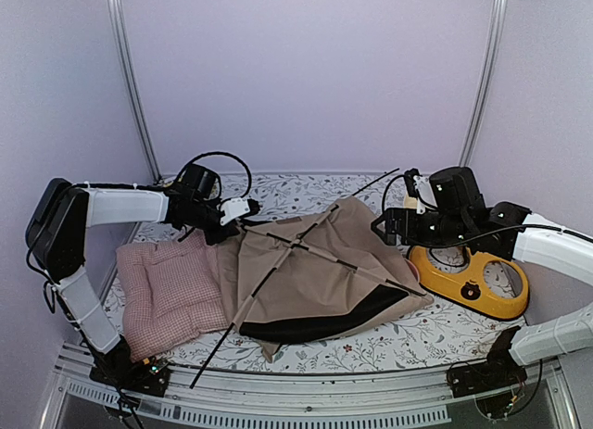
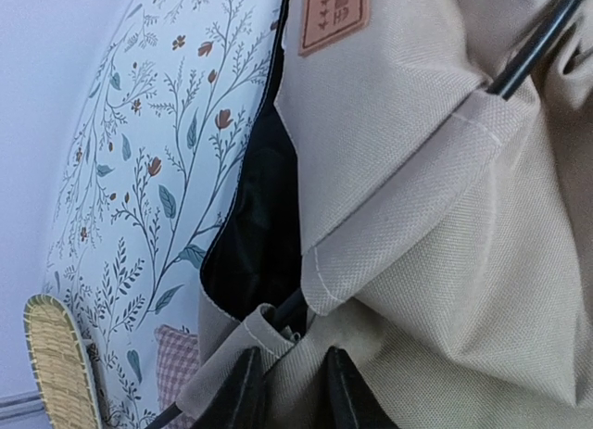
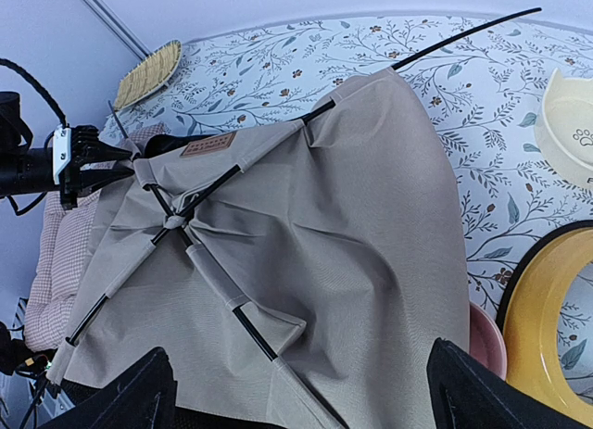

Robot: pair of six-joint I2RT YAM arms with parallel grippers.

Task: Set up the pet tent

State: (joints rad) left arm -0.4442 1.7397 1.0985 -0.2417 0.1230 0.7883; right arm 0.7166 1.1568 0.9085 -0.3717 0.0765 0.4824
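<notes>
The pet tent (image 1: 315, 281) lies collapsed on the flowered table, beige fabric with thin black poles (image 1: 278, 253) crossing on top and a black panel (image 1: 324, 325) along its near edge. My left gripper (image 1: 243, 218) is at the tent's far-left corner. In the left wrist view its fingers (image 2: 243, 392) are closing on a fold of beige fabric beside a pole sleeve, below the brown label patch (image 2: 334, 17). My right gripper (image 3: 306, 401) hovers wide open over the tent's right side (image 3: 324, 225), holding nothing.
A pink checked cushion (image 1: 167, 290) lies left of the tent, partly under it. A yellow ring-shaped stand (image 1: 468, 281) sits at the right below the right arm, with a cream bowl (image 3: 570, 123) and a pink bowl (image 3: 486, 341) nearby. A woven straw piece (image 3: 153, 72) lies at the far left.
</notes>
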